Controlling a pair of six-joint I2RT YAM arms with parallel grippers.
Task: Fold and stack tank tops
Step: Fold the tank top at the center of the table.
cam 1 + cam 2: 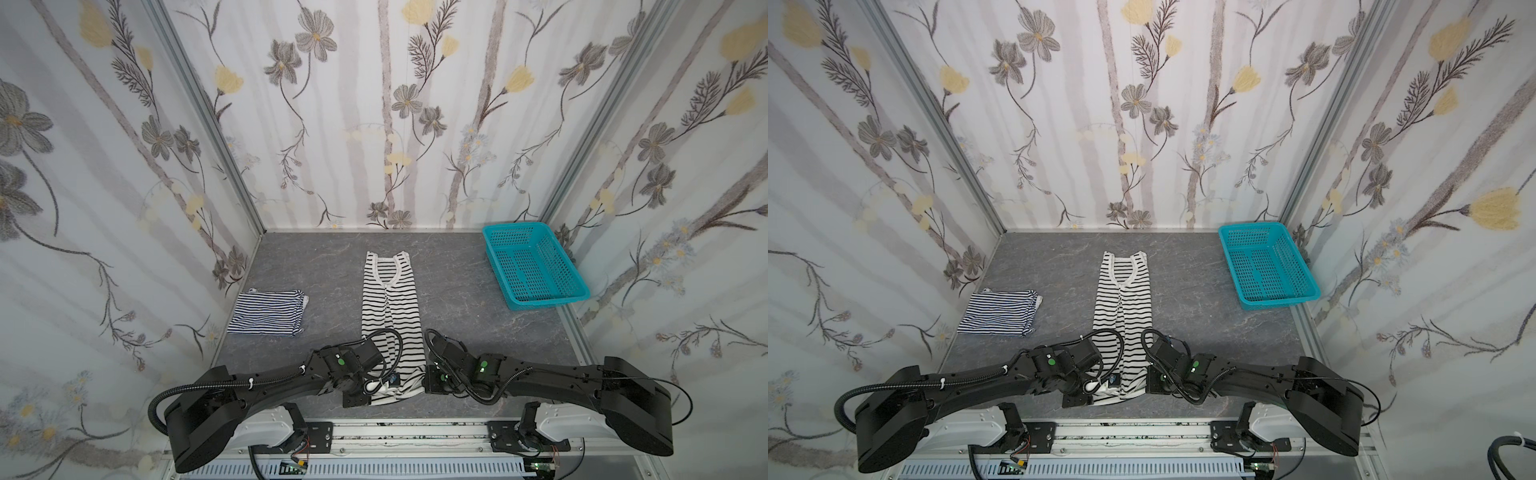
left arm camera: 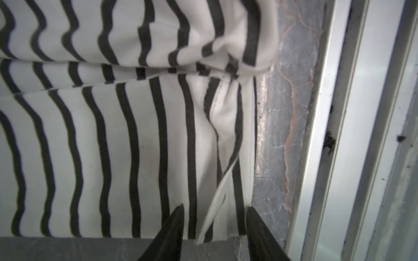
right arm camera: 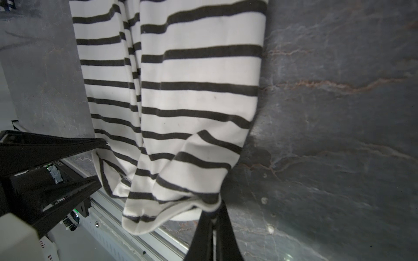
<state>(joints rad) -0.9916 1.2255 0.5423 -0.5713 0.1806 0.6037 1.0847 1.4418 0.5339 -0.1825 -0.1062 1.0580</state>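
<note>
On the counter (image 1: 457, 299), the black-striped tank top (image 1: 388, 299) lies long down the middle, the navy-striped tank top (image 1: 268, 311) folded well aside. It looks limp and light, best taken at hem corners. My right claw (image 3: 212, 215) pinches one; my left claw (image 2: 214, 209) straddles the other, unclenched.
</note>
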